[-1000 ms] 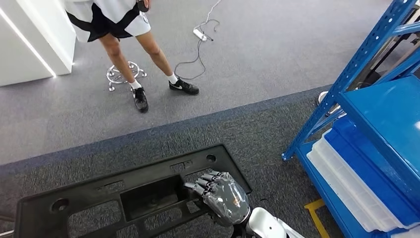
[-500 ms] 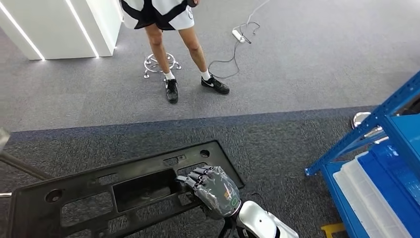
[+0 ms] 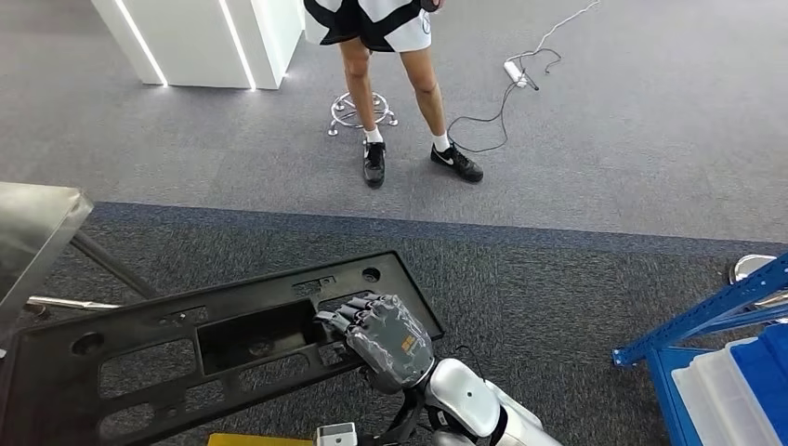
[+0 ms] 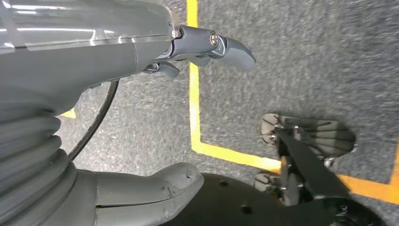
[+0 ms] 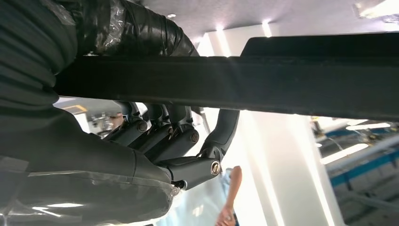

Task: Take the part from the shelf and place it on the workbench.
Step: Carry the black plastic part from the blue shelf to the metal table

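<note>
The part (image 3: 186, 344) is a long flat black plastic panel with several cut-outs, held low in front of me above the dark carpet. My right hand (image 3: 386, 339) grips its right portion, fingers hooked over the edge of a cut-out. In the right wrist view those fingers (image 5: 160, 136) curl under the panel's dark bar (image 5: 282, 80). A shiny metal workbench corner (image 3: 28, 232) shows at the left edge, beside the panel's left end. My left hand (image 4: 117, 61) hangs over the floor with thumb and fingers apart, holding nothing.
The blue shelf frame (image 3: 706, 316) with white and blue trays (image 3: 734, 400) stands at the lower right. A person (image 3: 372, 28) stands ahead on the grey carpet beside a stool base (image 3: 358, 111) and a power strip with cable (image 3: 516, 70). Yellow floor tape (image 4: 194, 94) runs below.
The whole view has swung left: the shelf slid towards the right edge and the metal workbench corner came in at the left. My right hand keeps its grip on the panel.
</note>
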Action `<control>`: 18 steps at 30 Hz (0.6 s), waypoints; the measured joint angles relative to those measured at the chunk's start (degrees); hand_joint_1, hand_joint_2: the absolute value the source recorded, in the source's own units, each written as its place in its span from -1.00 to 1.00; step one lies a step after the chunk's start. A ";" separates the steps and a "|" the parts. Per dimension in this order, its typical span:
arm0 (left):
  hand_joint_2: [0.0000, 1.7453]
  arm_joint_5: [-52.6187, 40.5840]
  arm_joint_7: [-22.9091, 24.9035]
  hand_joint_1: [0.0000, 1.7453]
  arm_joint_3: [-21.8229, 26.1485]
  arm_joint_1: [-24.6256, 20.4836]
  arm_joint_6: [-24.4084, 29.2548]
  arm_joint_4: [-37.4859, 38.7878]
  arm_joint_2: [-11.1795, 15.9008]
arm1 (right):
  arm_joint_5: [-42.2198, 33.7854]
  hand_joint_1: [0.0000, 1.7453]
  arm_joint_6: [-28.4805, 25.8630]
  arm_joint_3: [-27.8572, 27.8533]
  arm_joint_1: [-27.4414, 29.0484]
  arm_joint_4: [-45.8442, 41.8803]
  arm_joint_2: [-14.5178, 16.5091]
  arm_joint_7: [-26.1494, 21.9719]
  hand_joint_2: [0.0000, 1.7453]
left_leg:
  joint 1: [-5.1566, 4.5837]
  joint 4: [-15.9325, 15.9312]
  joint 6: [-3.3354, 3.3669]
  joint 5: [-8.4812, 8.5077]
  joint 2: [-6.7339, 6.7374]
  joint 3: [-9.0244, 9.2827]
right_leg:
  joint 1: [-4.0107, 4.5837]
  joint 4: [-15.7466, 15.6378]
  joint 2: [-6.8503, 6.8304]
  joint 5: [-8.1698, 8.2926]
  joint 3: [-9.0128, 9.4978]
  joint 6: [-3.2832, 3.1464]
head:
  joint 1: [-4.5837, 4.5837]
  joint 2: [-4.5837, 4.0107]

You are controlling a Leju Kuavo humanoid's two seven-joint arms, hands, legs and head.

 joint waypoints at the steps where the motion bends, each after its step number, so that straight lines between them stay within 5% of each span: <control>1: 1.00 0.00 -0.11 -1.00 0.02 -0.02 -0.02 0.00 0.01 | -0.02 1.00 0.02 0.01 -0.12 0.02 0.15 0.02 1.00 | -0.07 2.03 -0.21 -1.29 1.85 -0.95 | -0.06 -0.26 -0.81 0.18 0.05 -0.37 | -0.06 0.00; 3: 1.00 0.02 -0.43 -1.00 0.03 -0.17 -0.19 0.00 0.01 | -0.07 1.00 0.10 0.02 -0.22 0.14 0.33 0.09 1.00 | -0.14 9.32 -0.58 -5.16 4.93 -4.24 | 0.22 -0.32 -2.56 0.23 -0.04 -0.77 | -0.15 0.00; 5: 1.00 0.09 -0.68 -1.00 0.05 -0.23 -0.44 0.00 -0.01 | -0.08 1.00 0.28 0.09 -0.21 0.38 0.36 0.15 1.00 | -0.05 15.36 -0.76 -7.32 5.36 -6.90 | 0.45 -0.21 -4.42 0.13 -0.21 -0.88 | -0.15 0.00; 6: 1.00 0.13 -0.73 -1.00 0.08 -0.17 -0.53 0.00 -0.01 | -0.08 1.00 0.37 0.14 -0.24 0.48 0.39 0.17 1.00 | -0.03 15.56 -0.75 -6.89 5.42 -6.79 | 0.52 -0.17 -5.26 0.07 -0.23 -0.91 | -0.15 0.00; 10: 1.00 0.17 -0.76 -1.00 0.28 -0.12 -0.57 0.00 0.01 | -0.08 1.00 0.50 0.22 -0.59 0.57 0.55 0.25 1.00 | -0.58 1.69 0.28 -1.17 8.29 1.01 | 0.88 -0.11 -7.78 -0.30 0.10 -0.40 | -0.14 0.00; 12: 1.00 0.18 -0.77 -1.00 0.47 -0.23 -0.57 0.00 0.01 | -0.08 1.00 0.51 0.27 -0.77 0.59 0.65 0.28 1.00 | -1.06 -0.96 0.99 -0.87 9.03 2.15 | 1.14 -0.14 -8.77 -0.40 0.20 0.16 | -0.11 0.00; 13: 1.00 0.18 -0.77 -1.00 0.57 -0.18 -0.57 0.00 0.01 | -0.07 1.00 0.51 0.31 -0.86 0.59 0.71 0.29 1.00 | -1.10 -1.09 1.34 -0.67 8.38 2.03 | 1.21 -0.21 -9.27 -0.40 0.31 0.47 | -0.11 0.00; 15: 1.00 0.19 -0.76 -1.00 0.74 0.00 -0.57 0.00 -0.04 | -0.08 1.00 0.51 0.37 -1.02 0.60 0.85 0.30 1.00 | -0.77 -1.56 1.96 -0.30 7.24 2.13 | 1.10 0.19 -8.41 -1.02 0.40 1.14 | -0.09 0.00; 18: 1.00 0.25 -0.70 -1.00 0.88 -0.09 -0.55 0.00 -0.12 | -0.08 1.00 0.51 0.42 -1.12 0.71 0.89 0.31 1.00 | -0.48 -2.01 2.80 0.17 5.68 2.16 | 0.71 7.46 -3.77 -5.57 -2.84 1.62 | -0.06 0.00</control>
